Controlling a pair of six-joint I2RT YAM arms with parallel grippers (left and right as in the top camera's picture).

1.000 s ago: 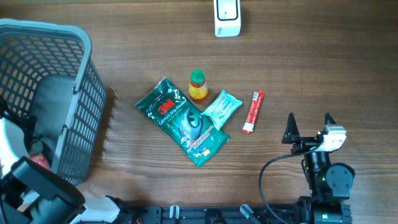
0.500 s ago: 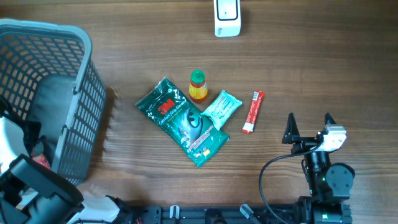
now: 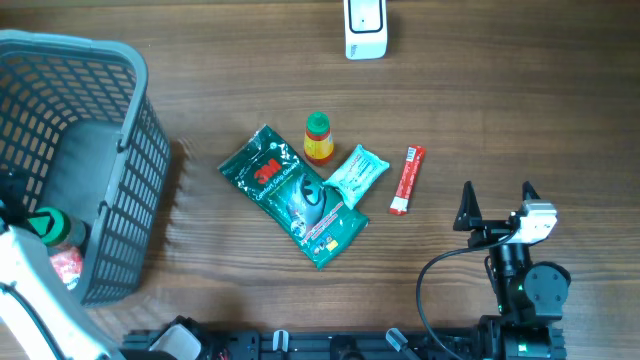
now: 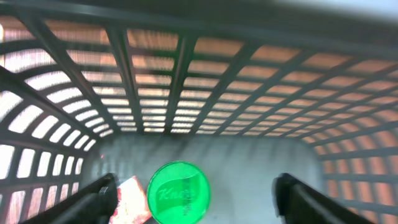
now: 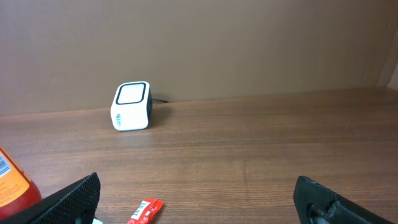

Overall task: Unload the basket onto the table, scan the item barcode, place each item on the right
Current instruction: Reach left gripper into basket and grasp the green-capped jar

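- Reaching into the basket [image 3: 130, 150], the left hand [image 4: 196, 190] has shifted, exposing a green-capped bottle [image 4: 178, 200] between its spread fingers [image 4: 102, 200]: grasp pending.
- Right hand [image 3: 497, 200] waits, spread.

Overhead looks straight down, left wrist close inside basket [image 4: 249, 168], right wrist low, sharing overhead's scanner [image 5: 132, 106]

In the overhead view the basket [image 3: 120, 150] at the worktop's left edge runs out of the picture, and the scanner [image 3: 365, 35] is cut by the far edge. The fine print on the green packet [image 3: 293, 197] is too small to read. The left wrist view blurs the basket's bars, and its bottom edge cuts the green cap [image 4: 178, 193], whose lettering is unclear. In the right wrist view the orange bottle [image 5: 12, 183] and red stick [image 5: 144, 211] are cropped.
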